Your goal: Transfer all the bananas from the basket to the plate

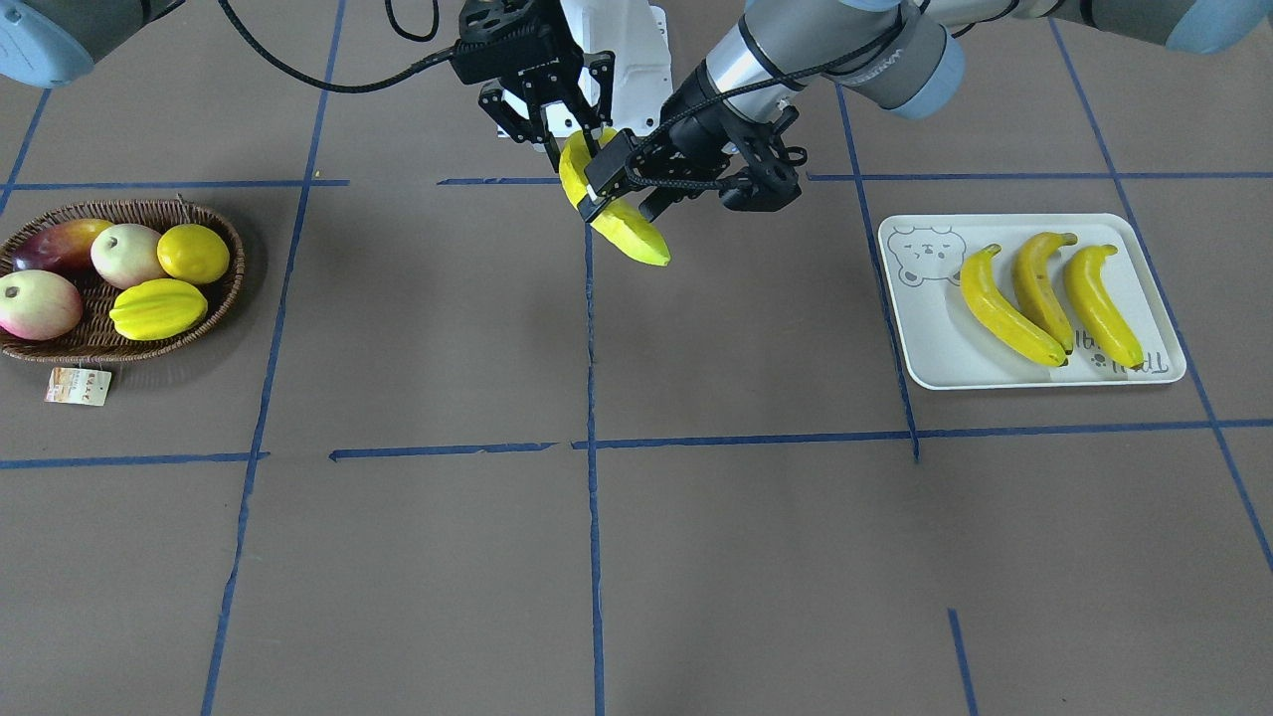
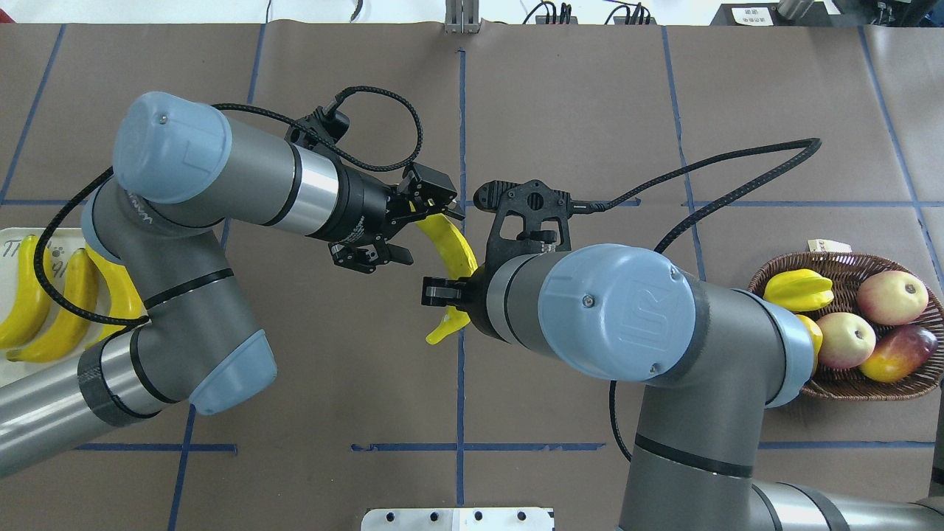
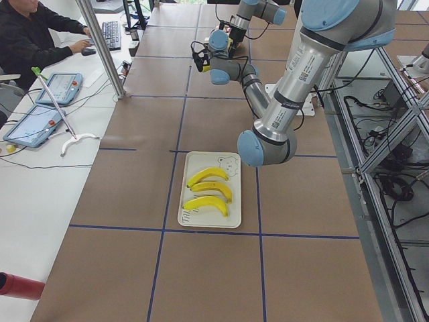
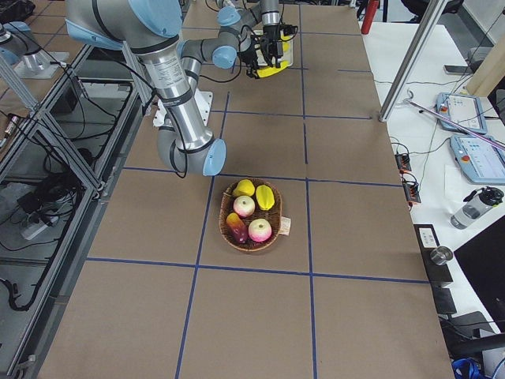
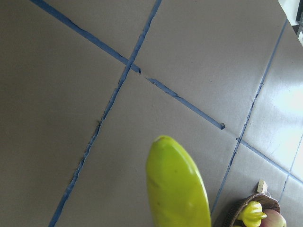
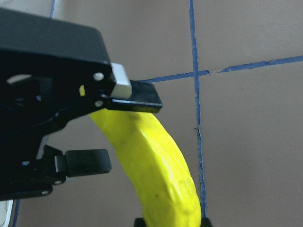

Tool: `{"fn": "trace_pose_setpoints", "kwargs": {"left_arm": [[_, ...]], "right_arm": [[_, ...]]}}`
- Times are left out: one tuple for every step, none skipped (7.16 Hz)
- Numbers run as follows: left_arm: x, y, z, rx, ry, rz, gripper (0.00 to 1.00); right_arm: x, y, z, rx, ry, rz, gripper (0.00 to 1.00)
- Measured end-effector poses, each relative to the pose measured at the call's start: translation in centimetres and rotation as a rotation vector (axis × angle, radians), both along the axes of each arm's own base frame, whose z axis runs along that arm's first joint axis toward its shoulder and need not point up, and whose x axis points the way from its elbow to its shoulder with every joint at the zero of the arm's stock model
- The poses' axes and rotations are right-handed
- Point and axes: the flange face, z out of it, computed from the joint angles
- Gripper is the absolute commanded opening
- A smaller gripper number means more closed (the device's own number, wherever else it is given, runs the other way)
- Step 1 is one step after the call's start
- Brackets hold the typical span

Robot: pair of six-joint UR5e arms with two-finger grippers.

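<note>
One yellow banana [image 1: 622,224] hangs in the air over the table's middle, near the robot's base. My right gripper [image 1: 565,139] is shut on its upper end; in the right wrist view the banana [image 6: 151,161] rises from between its jaws. My left gripper [image 2: 418,233] is open, its fingers [image 6: 137,97] spread on either side of the banana's other half, one touching it. Three bananas [image 1: 1039,293] lie side by side on the off-white plate [image 1: 925,328]. The wicker basket [image 1: 234,268] stands on the right side of the table, with no banana showing in it.
The basket holds a starfruit [image 1: 159,308], a lemon [image 1: 194,252] and three reddish round fruits; its paper tag [image 1: 77,386] lies in front of it. Blue tape lines grid the brown table. A person [image 3: 27,33] sits at a side desk.
</note>
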Motion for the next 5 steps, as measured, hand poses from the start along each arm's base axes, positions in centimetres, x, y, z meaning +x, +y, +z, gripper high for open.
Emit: {"fn": "trace_pose_setpoints", "kwargs": {"left_arm": [[0.19, 0.19, -0.26, 0.003, 0.004, 0.004, 0.19], [0.31, 0.3, -0.38, 0.004, 0.005, 0.006, 0.03], [0.35, 0.36, -0.46, 0.005, 0.007, 0.007, 0.0], [0.38, 0.4, -0.43, 0.006, 0.006, 0.01, 0.0], [0.44, 0.42, -0.31, 0.005, 0.004, 0.011, 0.0]], "right_arm": [[0.0, 0.0, 0.02, 0.0, 0.0, 0.0, 0.0], [0.0, 0.01, 0.04, 0.0, 0.001, 0.0, 0.1], [0.04, 0.08, 0.02, 0.0, 0.0, -0.003, 0.94], [0.14, 0.18, -0.04, 0.0, -0.004, -0.006, 1.0], [0.4, 0.33, -0.2, 0.001, -0.011, -0.009, 1.0]]}}
